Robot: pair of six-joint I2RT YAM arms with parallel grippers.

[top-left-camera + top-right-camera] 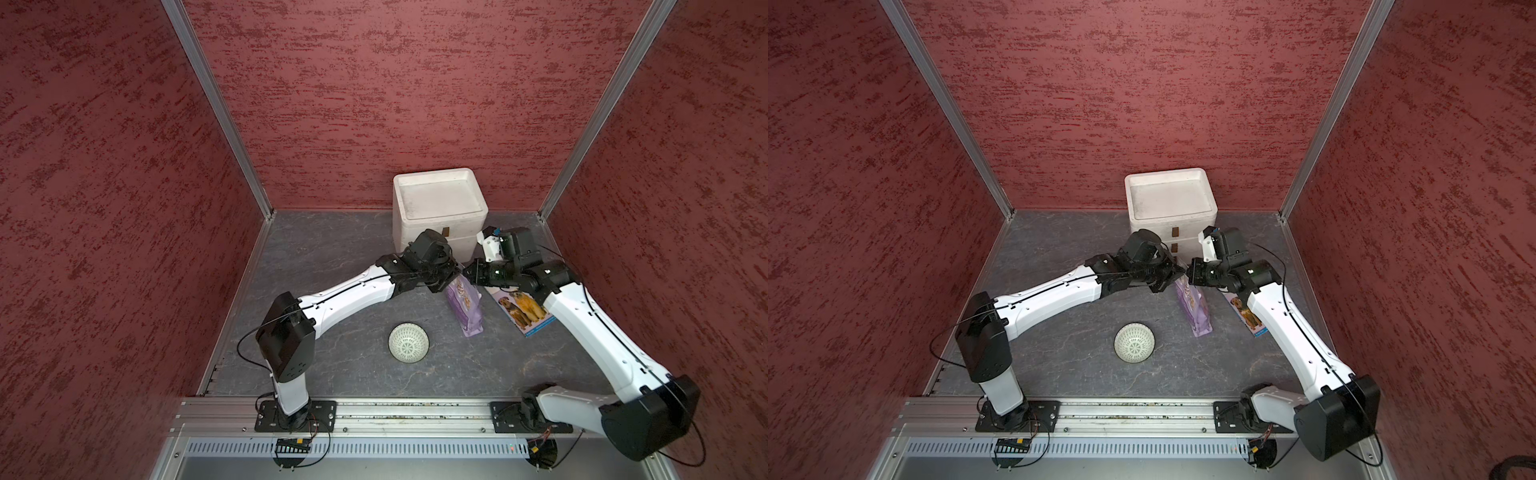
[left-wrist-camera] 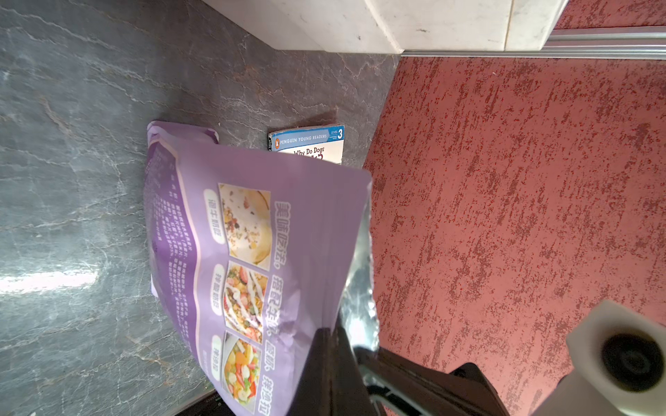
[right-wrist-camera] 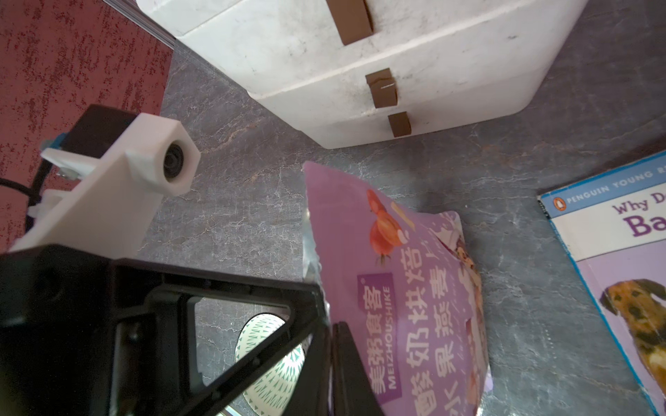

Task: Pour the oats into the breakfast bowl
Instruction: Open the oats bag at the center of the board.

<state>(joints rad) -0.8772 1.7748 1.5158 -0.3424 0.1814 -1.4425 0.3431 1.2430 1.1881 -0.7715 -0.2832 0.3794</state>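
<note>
Left pincer (image 1: 454, 277) clamped on the top edge of the oats pouch (image 1: 467, 311). Right pincer (image 1: 468, 275) pinches the same edge from the opposite side, jaws nearly together. Pouch hangs upright near the breakfast bowl (image 1: 408, 343), which sits apart on the bench (image 1: 332, 257).

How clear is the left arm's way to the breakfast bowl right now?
Probably yes: nothing stands between the left gripper and the breakfast bowl. But that gripper is shut on the pouch at its top edge, with the right gripper at the same edge.
</note>
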